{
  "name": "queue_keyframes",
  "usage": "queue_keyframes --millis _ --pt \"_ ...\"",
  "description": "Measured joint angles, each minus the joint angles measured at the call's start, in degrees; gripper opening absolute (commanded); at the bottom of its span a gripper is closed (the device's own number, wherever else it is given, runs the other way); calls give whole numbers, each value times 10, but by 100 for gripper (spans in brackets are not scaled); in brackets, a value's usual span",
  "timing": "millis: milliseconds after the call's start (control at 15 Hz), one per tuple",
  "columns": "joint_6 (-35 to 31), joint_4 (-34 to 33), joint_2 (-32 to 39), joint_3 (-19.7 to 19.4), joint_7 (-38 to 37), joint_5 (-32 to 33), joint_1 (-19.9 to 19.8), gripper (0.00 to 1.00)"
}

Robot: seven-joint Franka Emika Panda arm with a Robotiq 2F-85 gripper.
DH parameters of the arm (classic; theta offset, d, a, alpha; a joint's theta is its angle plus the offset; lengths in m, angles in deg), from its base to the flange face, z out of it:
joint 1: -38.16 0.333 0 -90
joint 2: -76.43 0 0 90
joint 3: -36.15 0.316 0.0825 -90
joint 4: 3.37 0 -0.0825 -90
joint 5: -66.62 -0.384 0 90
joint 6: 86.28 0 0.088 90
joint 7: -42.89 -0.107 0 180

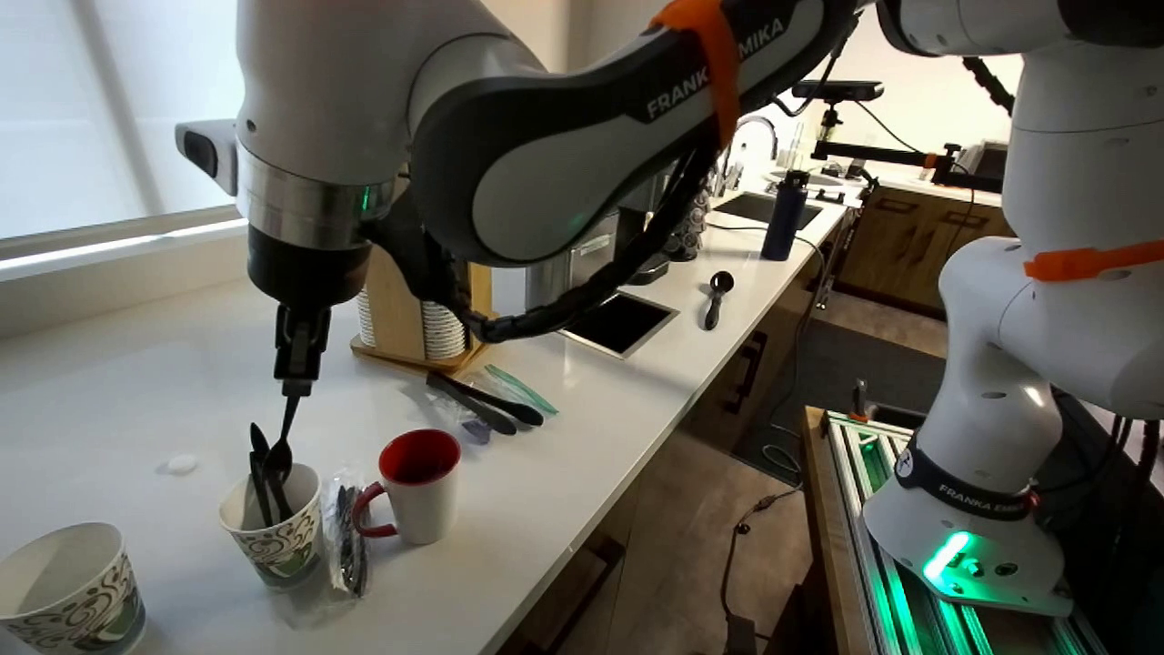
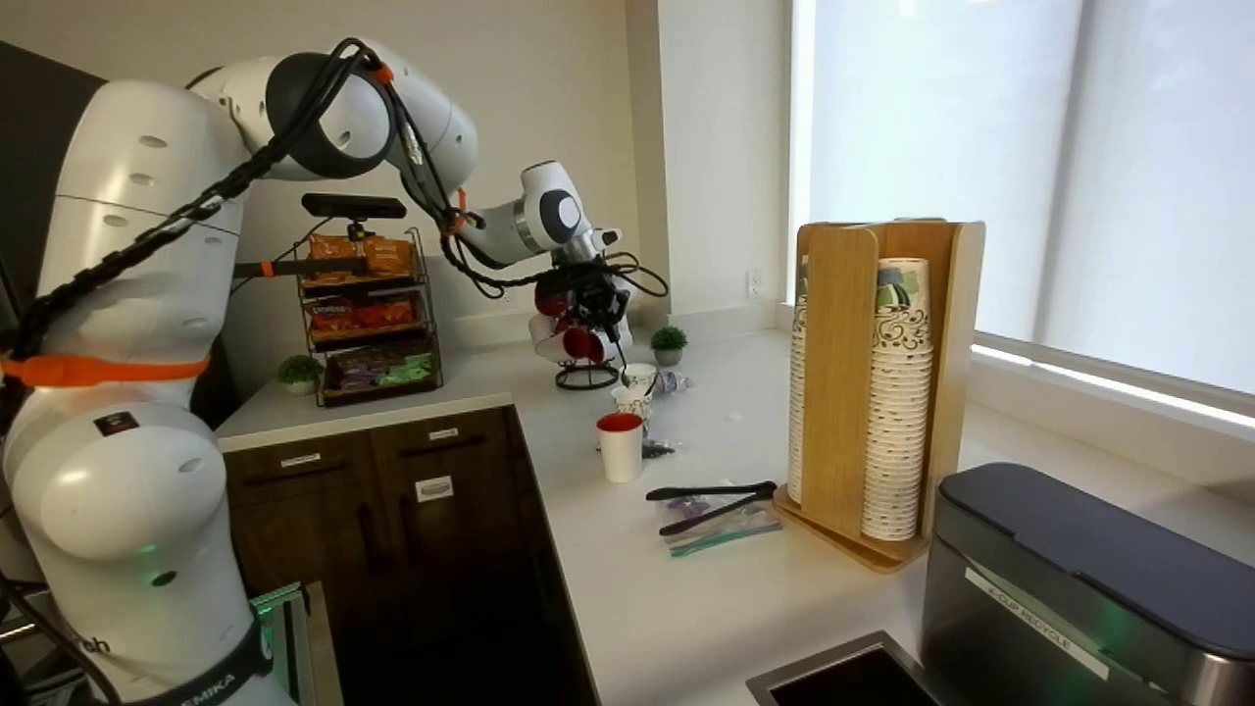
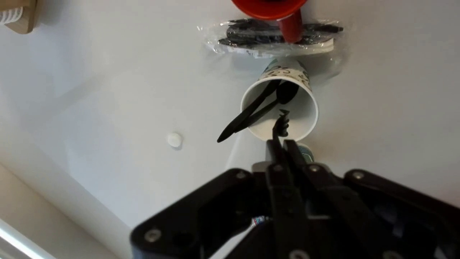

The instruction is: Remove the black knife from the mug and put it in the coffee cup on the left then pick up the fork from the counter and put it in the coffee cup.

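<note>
1. Jaws: I find my gripper [image 3: 282, 144] narrow, a black fork [image 3: 281, 124] between its fingertips, tines downward at the mouth of the coffee cup [image 1: 289, 549]. I cannot tell whether the tines are below the rim.
2. Contents: the coffee cup stands upright on the counter [image 1: 546, 468]. A black knife [image 3: 256, 103] and a black spoon [image 3: 286, 92] lean inside it; the knife's lower end is hidden from me.
3. Bearings from the coffee cup in an exterior view: cutlery packet [image 1: 348, 537] in clear wrap, just beside, 3 o'clock; white mug [image 1: 426, 509], red inside, upright past the packet, 3 o'clock; second patterned cup [image 1: 91, 605], well apart, 8 o'clock; white disc [image 1: 182, 465], 10 o'clock; black tongs [image 1: 496, 419], lying on a plastic bag [image 1: 521, 389], 2 o'clock.
4. Surface: the counter is white, plain and glossy. In that view its straight front edge runs from 4 o'clock to 2 o'clock; a blue bottle [image 1: 784, 223] stands far along it, 2 o'clock.
5. Room, same centre, in an exterior view: potted plant [image 2: 669, 343], 1 o'clock; window [image 2: 951, 157] with pale blind, 2 o'clock; wooden cup dispenser [image 2: 838, 392], 3 o'clock; recycling bin [image 2: 1098, 564], 4 o'clock; dark drawers [image 2: 294, 490], 9 o'clock; snack rack [image 2: 384, 393], 10 o'clock.
</note>
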Motion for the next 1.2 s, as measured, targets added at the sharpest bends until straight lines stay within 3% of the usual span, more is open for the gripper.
queue_keyframes --millis 667,733,800,1200 --pt "89 -111 73 -2 34 -34 -4 1" --pt "101 -123 80 -2 38 -38 -4 30" --pt "113 -134 87 -1 43 -43 -4 31" --pt "167 -185 118 2 55 -58 -2 75"
